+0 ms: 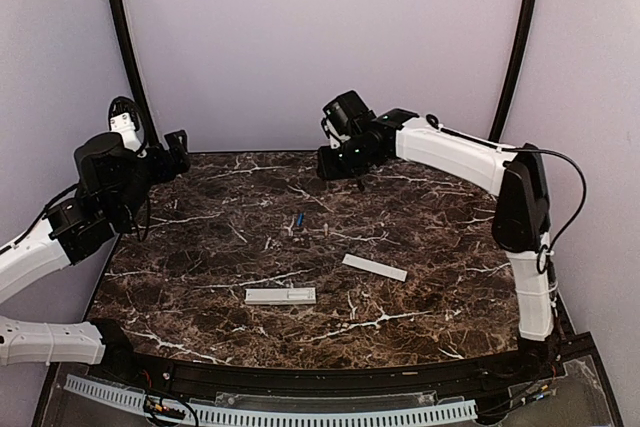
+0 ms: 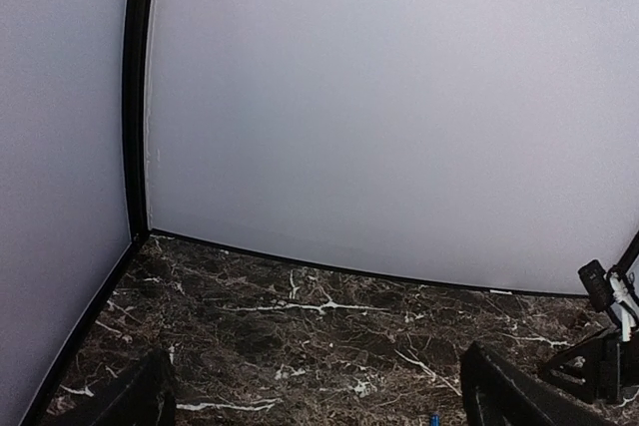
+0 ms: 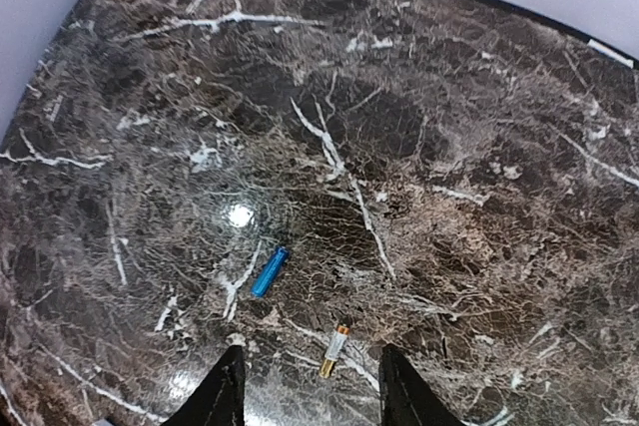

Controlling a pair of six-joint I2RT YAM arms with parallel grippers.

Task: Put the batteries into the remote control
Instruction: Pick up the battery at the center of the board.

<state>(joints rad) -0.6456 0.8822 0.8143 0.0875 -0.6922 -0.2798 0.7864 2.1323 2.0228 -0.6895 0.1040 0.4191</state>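
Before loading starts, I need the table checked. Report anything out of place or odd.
Nothing looks spilled or broken. The remote control lies apart from a separate white strip, possibly its cover. A blue battery and a pale gold-tipped cell lie loose mid-table, mismatched in colour.

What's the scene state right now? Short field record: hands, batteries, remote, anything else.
left hand: open, empty, raised at the table's left rear
right hand: open, empty, raised over the batteries
blue battery: lying on the table, not held
second battery: pale with a gold end, lying near the blue one, apart from it
remote control: flat on the table, nearer the arm bases than the batteries
white strip: flat, right of the remote, apart from it; possibly its cover
batteries loaded: none yet
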